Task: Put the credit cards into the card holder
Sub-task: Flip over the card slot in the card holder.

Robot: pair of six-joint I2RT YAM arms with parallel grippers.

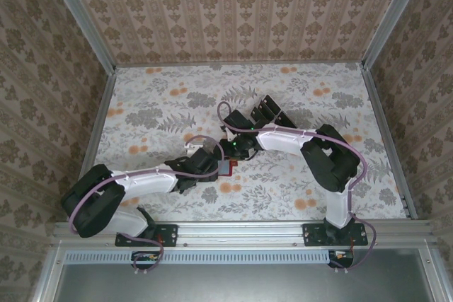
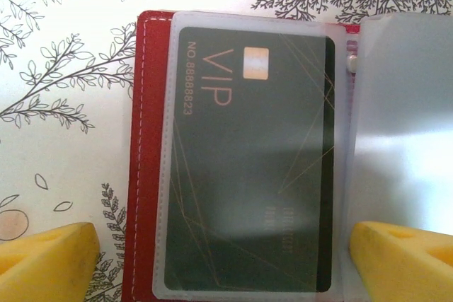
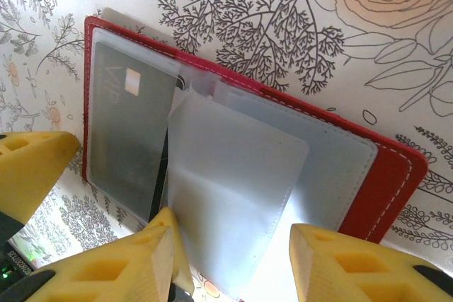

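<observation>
The red card holder (image 2: 139,175) lies open on the flowered table, between the two arms (image 1: 226,168). A black card marked VIP (image 2: 248,160) sits inside its left clear sleeve. My left gripper (image 2: 223,263) hovers open over that card, one yellow finger on each side of it. My right gripper (image 3: 230,263) is open around a clear sleeve leaf (image 3: 233,196) that stands up from the holder's spine. Its left finger (image 3: 141,263) touches the leaf's edge and its right finger (image 3: 354,266) stays apart from it. The same holder (image 3: 396,175) and card (image 3: 131,139) show in the right wrist view.
Behind the grippers stands a slotted tray with dark cards (image 1: 267,109). A yellow finger of the left gripper (image 3: 28,167) shows in the right wrist view. Patterned walls (image 1: 226,12) close in the table on three sides.
</observation>
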